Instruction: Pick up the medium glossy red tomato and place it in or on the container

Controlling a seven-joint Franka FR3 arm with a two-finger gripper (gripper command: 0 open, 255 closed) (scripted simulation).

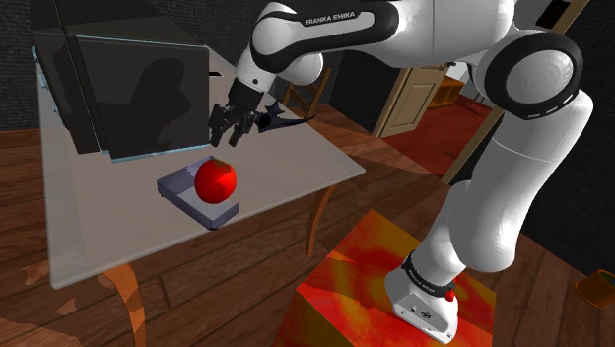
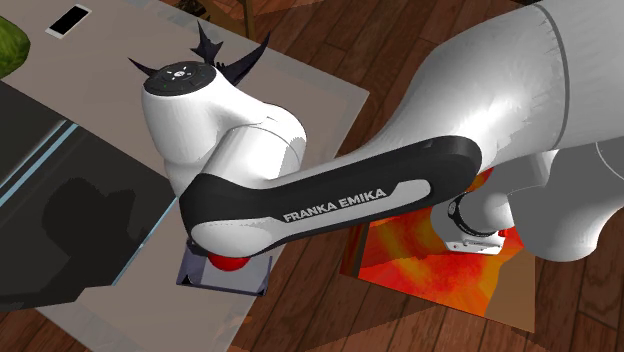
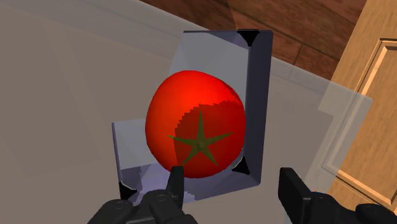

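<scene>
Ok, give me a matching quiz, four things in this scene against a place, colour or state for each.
Things:
1 tomato
2 tray
3 pincer
4 stand

Descriptions:
a open, above the tomato
b red and orange
c lying in the tray
d grey, on the table

Pairs: 1-c, 2-d, 3-a, 4-b

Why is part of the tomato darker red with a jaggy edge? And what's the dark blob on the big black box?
Wrist view: a shadow covers the tomato around its green star; the stepped edge is the simulator's drawing. Shoulder view: the blob on the dark box is a shadow, probably the arm's. Second exterior view: it shows there too.
</scene>
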